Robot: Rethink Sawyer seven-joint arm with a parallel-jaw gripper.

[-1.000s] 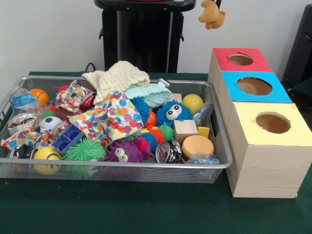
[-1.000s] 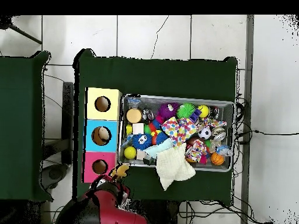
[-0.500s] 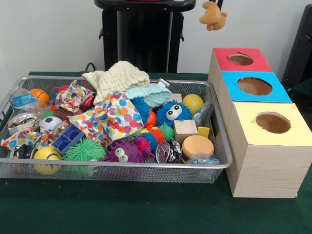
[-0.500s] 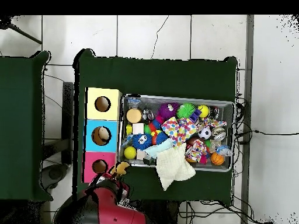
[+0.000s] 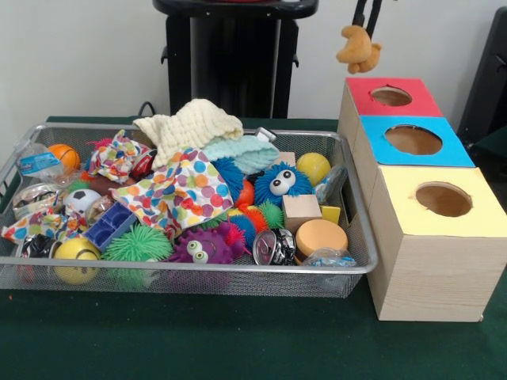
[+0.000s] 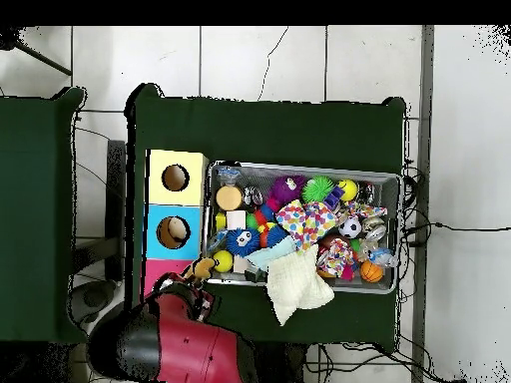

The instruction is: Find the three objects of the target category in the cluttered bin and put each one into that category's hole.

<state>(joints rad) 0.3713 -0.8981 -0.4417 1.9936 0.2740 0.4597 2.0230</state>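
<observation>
A small tan plush toy hangs in the air just above and left of the red box. My gripper comes down from the top edge and is shut on the toy's top. In the overhead view the plush toy sits at the red box's edge nearest the bin, and my arm covers most of that box. The blue box and yellow box stand in a row with it, each with a round hole. Something tan shows inside the blue box's hole.
The wire bin to the left of the boxes is packed with toys: spotted cloths, a cream knitted cloth, a blue fuzzy creature, spiky balls, a wooden block, a yellow ball.
My gripper has carried the plush toy down and towards the red box. In the overhead view the arm now covers most of that box. The bin's contents have not moved.
</observation>
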